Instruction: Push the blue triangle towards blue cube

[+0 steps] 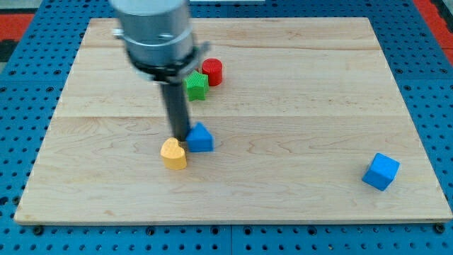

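Nearest the view's bottom edge sits the wooden board (297, 212), laid on a blue perforated table (21, 106).

Blue cube (381, 171): low on the view's right, close to the board's right edge, resting flat and turned a little on the wood. It stands alone, well apart from every other block.

Yellow block (173, 154): left of centre, a rounded, heart-like shape as far as I can make out. It lies just below and to the left of my tip.

Blue triangle (201, 138): just up and to the right of the yellow block, the two touching or nearly so; I cannot tell which. It is well apart from the blue cube, which lies far off toward the view's right and slightly lower.

My tip (178, 137): down at the board surface, pressed against or just beside the left face of the blue triangle, directly above the yellow block. The tool is a plain dark rod with nothing to open or close and it holds nothing; it only bears sideways on the blocks. Contact with the triangle looks likely, but the blur along the rod keeps me from confirming it.

Green block (196, 86): farther up, a star-like shape, partly behind the arm's grey housing (154, 35).

Red cylinder (212, 71): farthest, upright, just up and right of the green block, nearly touching it.
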